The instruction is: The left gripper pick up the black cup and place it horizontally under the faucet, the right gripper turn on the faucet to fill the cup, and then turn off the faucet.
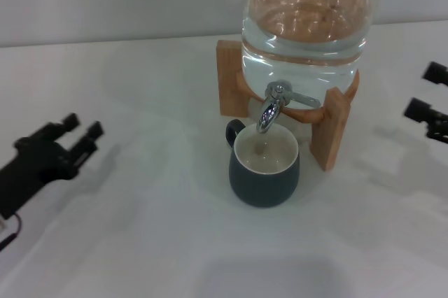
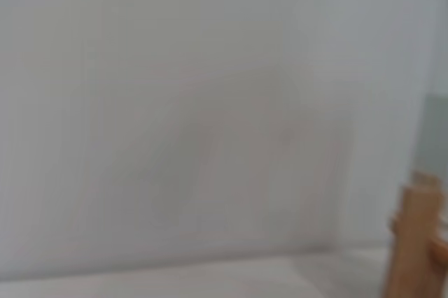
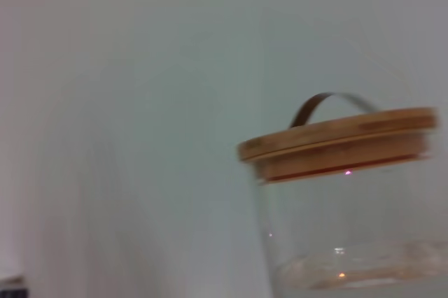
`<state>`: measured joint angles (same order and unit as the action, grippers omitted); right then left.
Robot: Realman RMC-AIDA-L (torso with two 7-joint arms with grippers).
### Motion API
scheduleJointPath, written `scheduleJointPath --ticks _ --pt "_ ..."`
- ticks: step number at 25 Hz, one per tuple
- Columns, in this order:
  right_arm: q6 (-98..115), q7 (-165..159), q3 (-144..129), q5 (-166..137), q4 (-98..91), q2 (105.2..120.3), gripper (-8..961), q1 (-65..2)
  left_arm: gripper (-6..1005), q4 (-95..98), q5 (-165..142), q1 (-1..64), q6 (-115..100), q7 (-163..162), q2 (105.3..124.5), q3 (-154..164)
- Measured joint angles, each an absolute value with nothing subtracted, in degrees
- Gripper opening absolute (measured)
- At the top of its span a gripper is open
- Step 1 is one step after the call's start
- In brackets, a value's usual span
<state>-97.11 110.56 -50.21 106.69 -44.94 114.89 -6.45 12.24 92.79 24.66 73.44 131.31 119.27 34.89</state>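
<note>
The black cup (image 1: 264, 166) stands upright on the tabletop (image 1: 140, 242), mouth directly below the faucet (image 1: 271, 105) spout to catch water. The left pincer (image 1: 78, 138), fingers parted and empty, sits well left. The right pincer (image 1: 428, 91), parted, empty, waits beside the water jar (image 1: 306, 22).

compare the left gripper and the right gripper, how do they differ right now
The left gripper shows in full at the table's left side with its black body behind it; the right gripper shows only two finger ends at the right edge. The left gripper sits nearer the robot, about level with the black cup; the right gripper sits farther back, level with the faucet. Both are black, open, holding nothing, clear of the cup.
</note>
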Motion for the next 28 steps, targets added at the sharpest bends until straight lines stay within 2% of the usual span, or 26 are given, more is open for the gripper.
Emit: scheduleJointPath --ticks 10,28 --pt "-88.55 97.6 -62.65 100.78 -58.93 114.96 854 -7.62 501 13.79 100.39 20.21 74.26 131.18 119.1 34.89" --pt "-82.24 91.12 -69.03 97.69 -61.4 114.96 852 -10.46 495 13.89 100.64 19.3 75.15 131.13 119.09 34.89"
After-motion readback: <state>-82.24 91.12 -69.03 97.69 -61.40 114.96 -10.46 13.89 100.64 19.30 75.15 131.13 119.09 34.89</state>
